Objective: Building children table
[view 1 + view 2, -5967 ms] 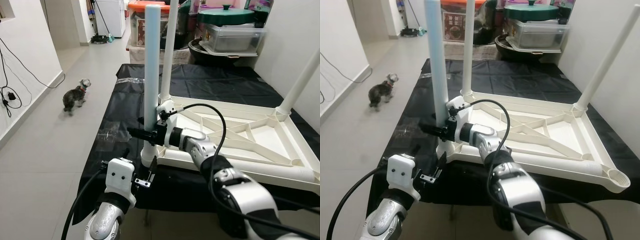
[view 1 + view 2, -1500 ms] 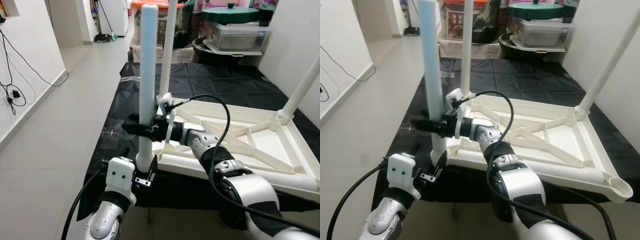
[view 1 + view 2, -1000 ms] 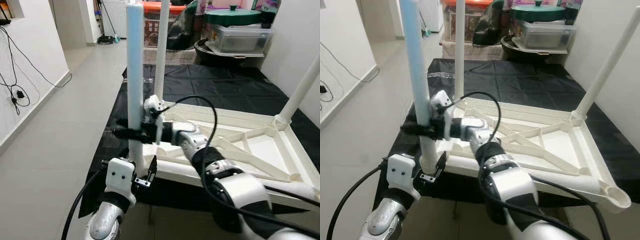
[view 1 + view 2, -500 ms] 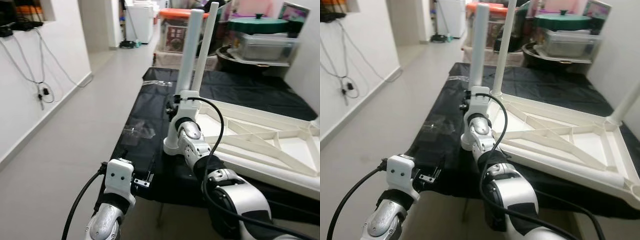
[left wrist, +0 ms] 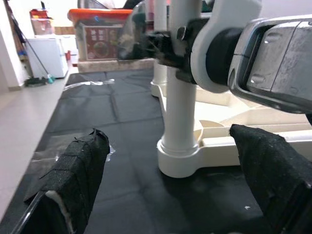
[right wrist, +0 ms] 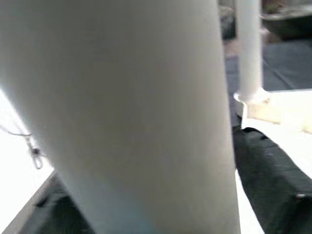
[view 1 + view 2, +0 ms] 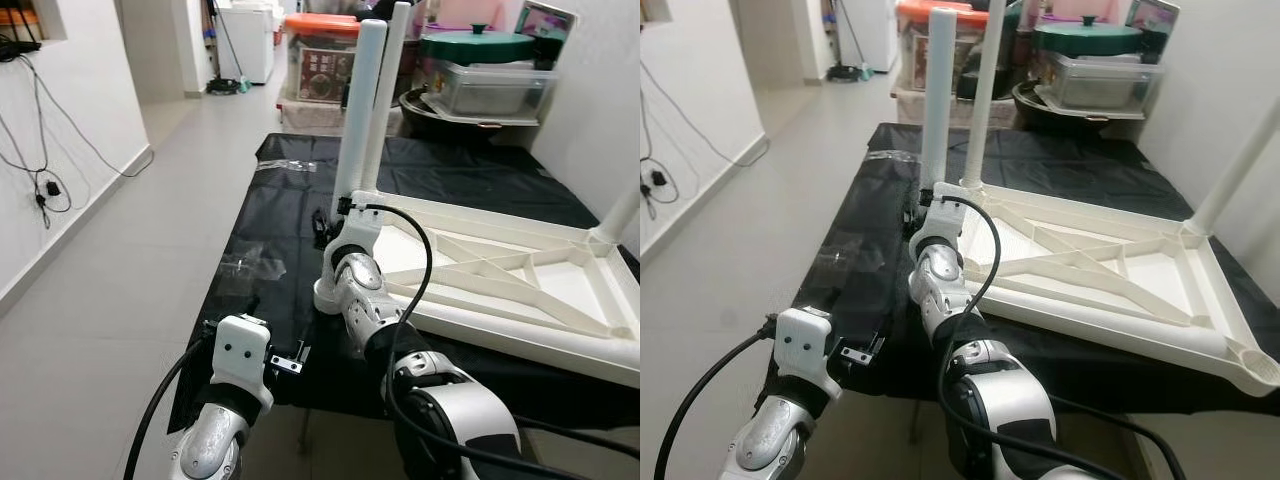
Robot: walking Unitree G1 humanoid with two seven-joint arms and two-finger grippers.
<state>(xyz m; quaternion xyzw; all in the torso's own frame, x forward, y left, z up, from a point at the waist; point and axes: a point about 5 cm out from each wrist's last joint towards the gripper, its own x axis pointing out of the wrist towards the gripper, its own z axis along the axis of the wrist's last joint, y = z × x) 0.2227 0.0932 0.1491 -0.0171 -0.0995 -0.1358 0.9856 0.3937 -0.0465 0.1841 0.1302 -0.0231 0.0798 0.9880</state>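
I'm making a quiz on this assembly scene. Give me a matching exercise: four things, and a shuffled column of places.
1. right gripper
2. left gripper
3. green round lid
4. black cloth

a. spread under the upturned white plastic table
b. at the near-corner white tube leg
c. low before the table's corner socket
d. on clear storage boxes behind

Pairs: 1-b, 2-c, 3-d, 4-a

Upturned white table (image 7: 520, 290) on black-draped bench (image 7: 270, 220)
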